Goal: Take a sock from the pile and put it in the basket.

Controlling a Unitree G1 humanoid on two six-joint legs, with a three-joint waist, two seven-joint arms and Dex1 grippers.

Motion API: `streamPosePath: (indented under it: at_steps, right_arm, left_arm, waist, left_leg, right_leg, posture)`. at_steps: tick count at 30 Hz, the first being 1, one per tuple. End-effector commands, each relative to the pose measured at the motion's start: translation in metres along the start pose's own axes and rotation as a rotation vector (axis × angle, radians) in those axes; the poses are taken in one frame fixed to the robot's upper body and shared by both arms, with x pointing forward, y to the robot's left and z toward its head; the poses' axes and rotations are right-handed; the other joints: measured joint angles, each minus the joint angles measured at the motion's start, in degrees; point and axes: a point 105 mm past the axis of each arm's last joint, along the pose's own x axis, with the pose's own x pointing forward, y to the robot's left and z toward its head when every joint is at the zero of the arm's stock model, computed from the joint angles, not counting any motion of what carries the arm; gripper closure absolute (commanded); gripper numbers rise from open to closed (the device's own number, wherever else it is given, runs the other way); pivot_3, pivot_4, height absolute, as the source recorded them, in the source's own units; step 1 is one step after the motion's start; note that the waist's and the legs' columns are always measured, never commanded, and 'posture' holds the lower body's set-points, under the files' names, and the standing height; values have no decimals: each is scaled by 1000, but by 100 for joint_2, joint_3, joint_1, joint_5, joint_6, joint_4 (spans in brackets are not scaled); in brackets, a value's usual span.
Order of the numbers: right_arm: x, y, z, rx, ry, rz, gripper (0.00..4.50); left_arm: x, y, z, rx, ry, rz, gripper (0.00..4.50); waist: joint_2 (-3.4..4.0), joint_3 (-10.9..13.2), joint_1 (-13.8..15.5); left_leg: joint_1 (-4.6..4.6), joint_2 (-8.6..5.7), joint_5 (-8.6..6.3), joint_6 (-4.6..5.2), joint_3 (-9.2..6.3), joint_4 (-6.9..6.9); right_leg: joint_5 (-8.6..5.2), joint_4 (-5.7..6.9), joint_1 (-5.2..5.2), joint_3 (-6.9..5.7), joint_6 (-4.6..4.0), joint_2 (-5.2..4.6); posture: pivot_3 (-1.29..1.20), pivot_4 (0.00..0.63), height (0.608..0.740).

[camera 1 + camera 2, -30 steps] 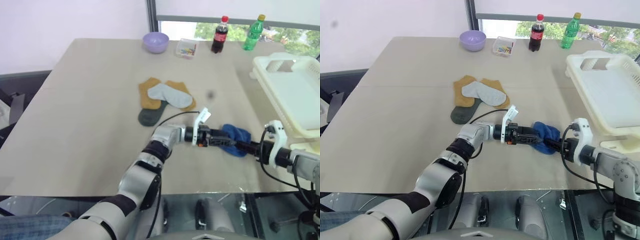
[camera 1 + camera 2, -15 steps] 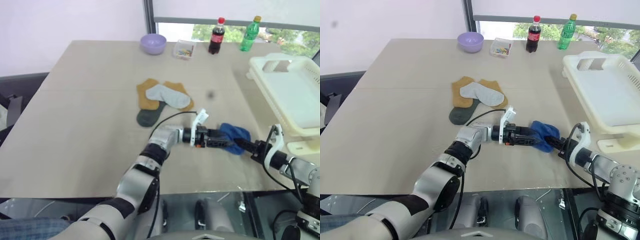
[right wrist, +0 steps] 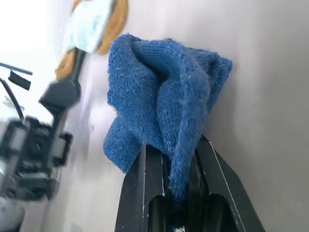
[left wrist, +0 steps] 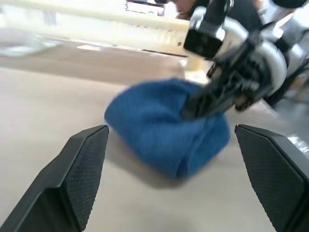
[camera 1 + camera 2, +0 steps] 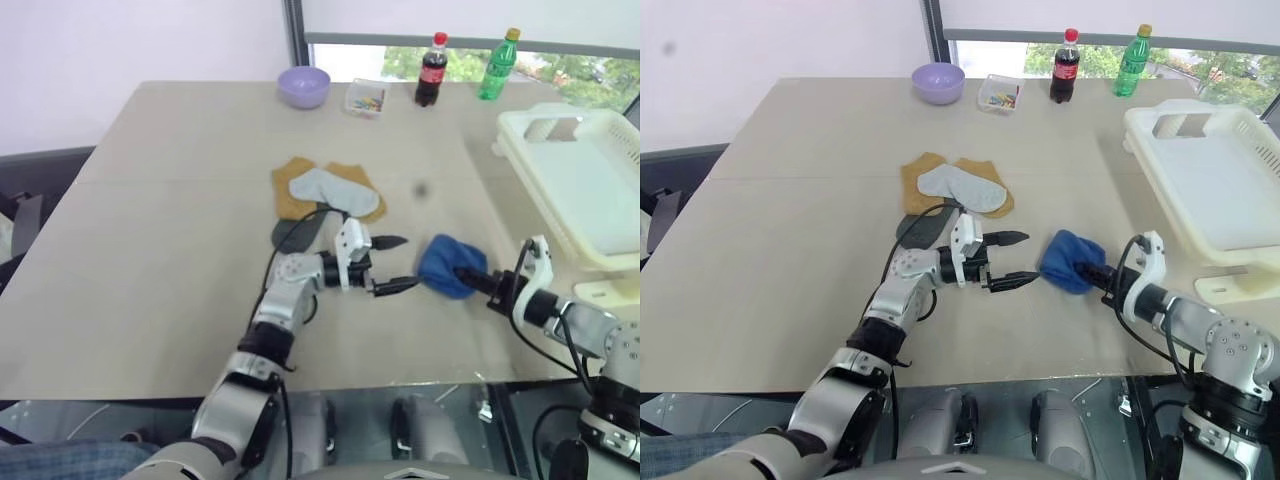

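Observation:
A blue sock sits bunched up just right of the table's middle, near the front. My right gripper is shut on its right side, and the cloth is pinched between the black fingers. My left gripper points at the sock from the left, open, a short gap away, with nothing between its fingers. The pile of mustard, light grey and dark socks lies behind the left arm. The white basket stands at the right edge of the table.
At the far end of the table stand a lilac bowl, a small clear box, a cola bottle and a green bottle. A black cable loops over the table by my left wrist.
My left gripper has pulled back to the left, away from the blue sock, and rolled. My right gripper has shut on the sock, which is now bunched up higher.

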Motion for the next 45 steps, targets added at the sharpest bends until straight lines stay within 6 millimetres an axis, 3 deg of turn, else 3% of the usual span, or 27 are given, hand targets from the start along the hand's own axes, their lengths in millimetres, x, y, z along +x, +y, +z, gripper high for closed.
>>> streamPosePath:
  at_steps: [1,6,11,15,21,26,31,34,38,41,45]
  right_arm:
    - [0,29,24,-81,-66,73,4472]
    - [5,49,38,-209,-56,69,4472]
    - [-16,57,82,-303,-134,22,4472]
    - [-41,34,121,-305,-198,-159,4472]
    - [-78,18,177,-190,-382,-234,4472]
    - [-103,-15,210,-22,-527,-303,4472]
    - [-112,-52,222,159,-620,-366,4472]
    - [-111,-80,214,207,-625,-448,4472]
    - [-109,-99,208,187,-615,-526,4472]
    - [-110,-105,205,172,-613,-539,3326]
    - [-120,-111,204,69,-591,-624,1349]
  left_arm:
    - [-2,1,8,82,-56,81,0]
    - [-1,-3,11,120,-84,144,0]
    - [11,-4,33,118,-162,185,0]
    - [26,-3,50,108,-199,216,0]
    - [50,-12,85,74,-257,158,0]
    - [67,-15,102,35,-270,112,0]
    - [80,-15,109,68,-250,92,0]
    - [86,-13,117,87,-254,86,0]
    - [89,-13,123,107,-268,77,0]
    - [90,-11,125,112,-269,87,0]
    - [90,-11,119,113,-245,86,0]
  waist:
    - [3,2,-6]
    - [4,2,-2]
    - [8,5,31]
    - [9,5,96]
    - [15,8,76]
    - [16,7,85]
    - [17,7,79]
    - [20,8,75]
    - [27,10,73]
    - [27,11,73]
    - [28,11,91]
  left_leg:
    - [-1,0,0,0,1,0]
    - [-2,2,0,0,0,-2]
    - [-8,-3,-1,3,2,-1]
    - [-14,-4,-2,5,-1,-1]
    - [-49,-6,-4,9,1,0]
    - [-74,-10,-2,8,12,2]
    - [-71,-14,-3,9,36,2]
    - [-71,-14,-2,8,44,1]
    - [-70,-12,-2,7,53,1]
    - [-70,-12,10,-12,55,1]
    - [-71,-11,11,-14,55,1]
  right_leg:
    - [0,0,-1,1,0,0]
    - [0,0,-1,-3,0,2]
    - [1,-3,-4,-2,2,-4]
    - [0,-9,-4,-9,2,-3]
    - [2,-17,-32,-10,4,1]
    - [2,-11,-63,-2,4,9]
    - [4,-16,-66,19,7,10]
    - [4,-16,-71,28,8,15]
    - [5,-16,-74,36,10,16]
    - [5,-17,-74,38,11,16]
    - [5,-17,-75,39,11,15]
  posture:
    - [0,150,733]
    - [0,150,733]
    - [0,150,733]
    - [0,150,733]
    - [0,150,733]
    - [0,150,733]
    - [0,150,733]
    - [0,150,733]
    - [0,150,733]
    - [0,150,733]
    - [0,150,733]
